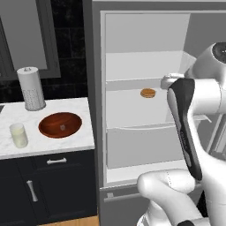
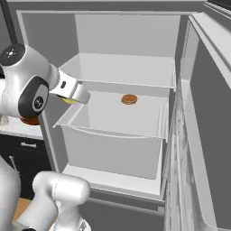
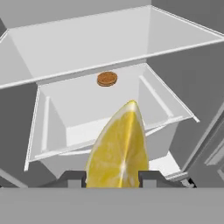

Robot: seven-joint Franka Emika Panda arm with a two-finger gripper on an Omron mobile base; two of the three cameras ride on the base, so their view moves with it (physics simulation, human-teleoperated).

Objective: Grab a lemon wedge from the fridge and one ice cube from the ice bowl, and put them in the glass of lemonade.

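Lemon wedge (image 3: 117, 151): bright yellow, pointed tip up, pinched between the two dark finger tips, held out in front of the open fridge shelves.
Fridge (image 1: 132, 57): matte grey, door swung open, white shelves and drawer showing.
Ice bowl (image 1: 60, 124): reddish-brown, shallow, sitting on the marble counter.
Ice cube (image 1: 62, 127): tiny pale speck inside the bowl.
Glass of lemonade (image 1: 19, 135): clear, upright, creamy-yellow fill, just left of the bowl.

In the hand view we see the lemon wedge (image 3: 117, 151) cut off at its lower end by the gripper (image 3: 112, 178), whose fingertips barely rise into view. From the left base, our own arm hides the fridge (image 1: 132, 57) interior's right part, and the ice cube (image 1: 62, 127) in the ice bowl (image 1: 50, 129) is too small to make out clearly.
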